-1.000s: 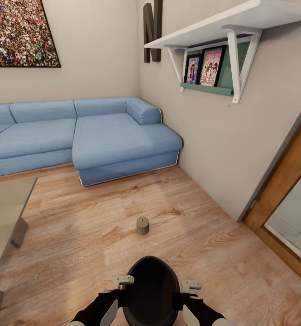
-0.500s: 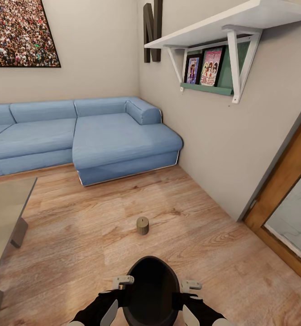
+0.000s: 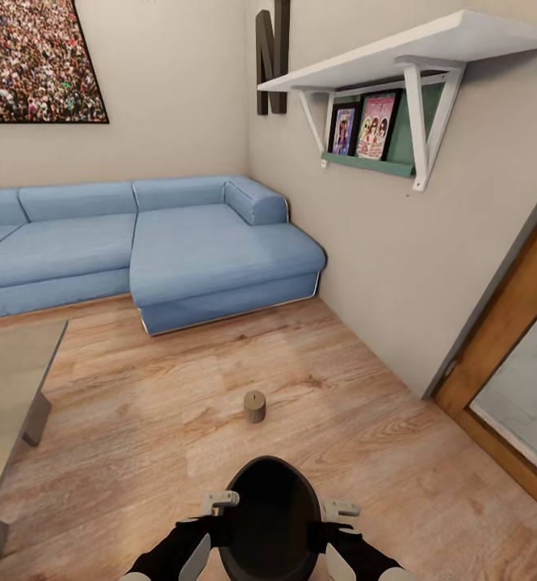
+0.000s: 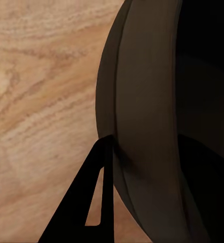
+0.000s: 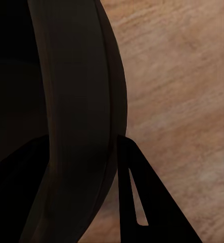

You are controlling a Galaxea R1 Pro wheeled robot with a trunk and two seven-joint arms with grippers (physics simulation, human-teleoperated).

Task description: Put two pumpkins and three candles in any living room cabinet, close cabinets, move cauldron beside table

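Down low in front, both claws, left (image 3: 206, 528) and right (image 3: 338, 532), look clamped on the cauldron (image 3: 270, 516)'s rim; a candle (image 3: 254, 406) stands on the floor (image 3: 365, 436) ahead.

A: What does the cauldron (image 3: 270, 516) look like?
B: Black, rounded, upright, mouth open upward, dark inside. It sits at the near edge of the scene, just above the wooden floor, with the left claw (image 3: 206, 524) against its left wall and the right claw (image 3: 338, 528) against its right.

A: And up close?
B: Its curved black wall (image 4: 142, 126) with a rim band stands out against the floor.

A: Any candle?
B: One candle (image 3: 254, 406), a stubby grey-tan cylinder, stands upright on the floor beyond the cauldron.

A: The counter?
B: Its glossy grey top (image 3: 10, 379) lies at the left.
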